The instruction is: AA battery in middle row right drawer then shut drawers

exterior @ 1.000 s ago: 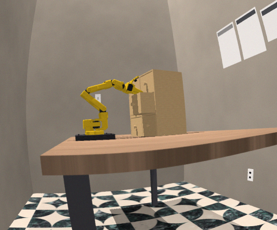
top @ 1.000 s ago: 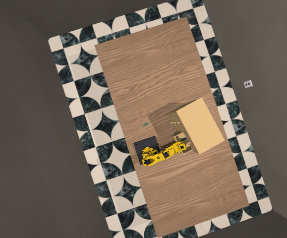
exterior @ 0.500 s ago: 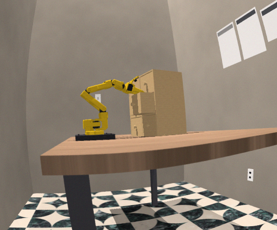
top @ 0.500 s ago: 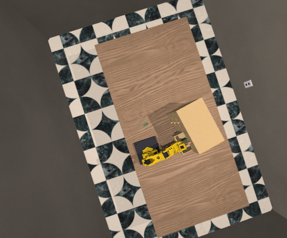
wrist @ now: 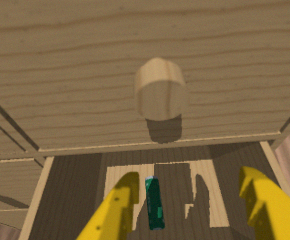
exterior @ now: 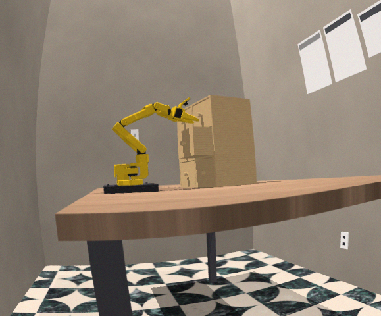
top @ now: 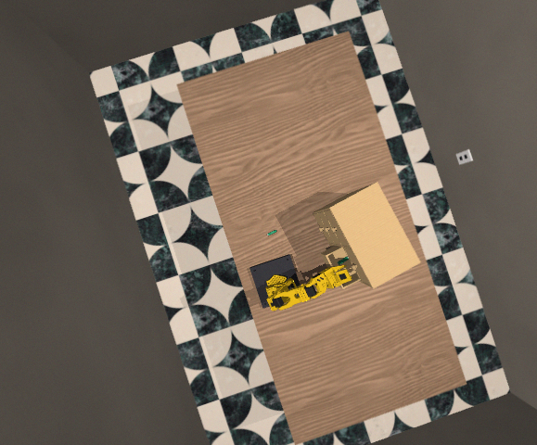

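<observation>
From the wrist camera I look down past my claw (wrist: 185, 200) into an open drawer (wrist: 70, 200) of the chest (exterior: 231, 135). The two yellow fingers stand partly apart with nothing between them; the claw holds nothing. The AA battery (wrist: 154, 202), dark green, lies on the drawer's floor below, nearer the left finger, and I see a gap between it and both. There is some patterning on its wrap, but I cannot read any brand or lettering on it.

Above the open drawer I see the front of a shut drawer with a round wooden knob (wrist: 160, 95).

In the exterior view my arm (exterior: 132, 135) reaches from its black base (exterior: 152, 187) up to the chest's upper half, the claw tip beside the drawer fronts. From the top view the pulled-out drawer sits at the end of the chest front nearest my arm, with a speck of green in it. I cannot tell the row from that view.

A second small green thing (top: 272, 233) lies on the counter (top: 306, 120), well apart from the chest. On the wall hang three white sheets (exterior: 345, 45) with dark header bars, no legible writing.
</observation>
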Tool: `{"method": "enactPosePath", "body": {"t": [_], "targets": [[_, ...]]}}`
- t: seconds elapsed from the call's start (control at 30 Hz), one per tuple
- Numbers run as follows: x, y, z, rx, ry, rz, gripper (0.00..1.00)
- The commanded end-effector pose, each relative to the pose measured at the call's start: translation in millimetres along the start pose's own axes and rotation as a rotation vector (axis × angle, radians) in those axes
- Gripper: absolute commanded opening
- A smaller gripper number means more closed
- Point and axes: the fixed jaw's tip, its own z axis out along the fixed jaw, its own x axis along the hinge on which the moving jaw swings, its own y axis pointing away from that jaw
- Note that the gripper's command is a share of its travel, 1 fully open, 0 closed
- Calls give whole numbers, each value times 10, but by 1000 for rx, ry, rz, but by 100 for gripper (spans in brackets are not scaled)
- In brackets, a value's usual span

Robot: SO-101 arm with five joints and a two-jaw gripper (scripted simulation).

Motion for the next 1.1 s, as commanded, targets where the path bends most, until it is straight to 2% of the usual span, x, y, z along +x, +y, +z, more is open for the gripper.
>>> {"method": "enactPosePath", "body": {"t": [0.0, 0.63, 1.07], "targets": [[-78, -7, -32, 2, 7, -8, 25], [-78, -7, -32, 2, 7, -8, 25], [-45, -2, -361, 0, 7, -10, 25]]}}
